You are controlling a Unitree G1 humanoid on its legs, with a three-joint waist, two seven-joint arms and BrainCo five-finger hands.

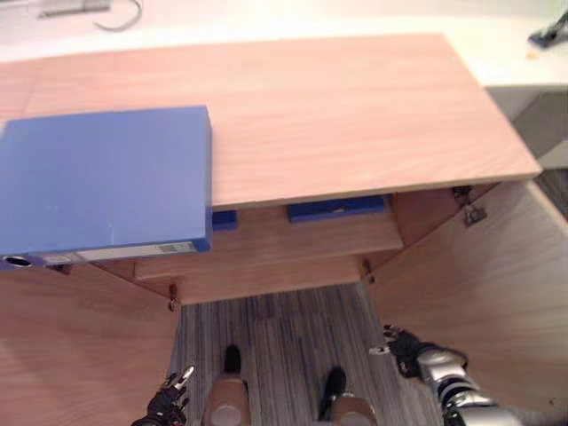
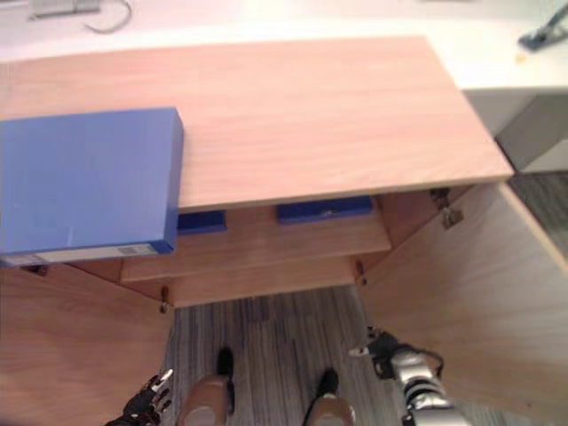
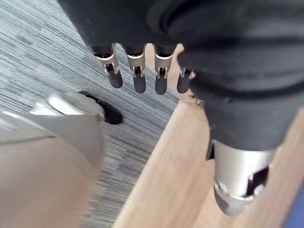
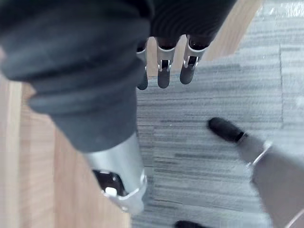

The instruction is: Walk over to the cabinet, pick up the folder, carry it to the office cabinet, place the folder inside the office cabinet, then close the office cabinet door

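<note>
A large blue folder (image 1: pixel 102 182) lies flat on the left part of the wooden cabinet top (image 1: pixel 355 115), its spine with a label overhanging the front edge. Both cabinet doors stand swung open: the right door (image 1: pixel 484 293) and the left door (image 1: pixel 80 346). My left hand (image 1: pixel 169 401) hangs low beside the left door, fingers straight and holding nothing (image 3: pixel 137 76). Down by the right door hangs my right hand (image 1: pixel 404 346), its fingers relaxed and bare (image 4: pixel 164 71). Both hands are well below the folder.
Inside the cabinet a shelf (image 1: pixel 302 235) carries two blue items (image 1: pixel 335 209) at its back. Striped grey carpet (image 1: pixel 284 328) lies between the open doors. A white surface (image 1: pixel 524 53) runs behind the cabinet.
</note>
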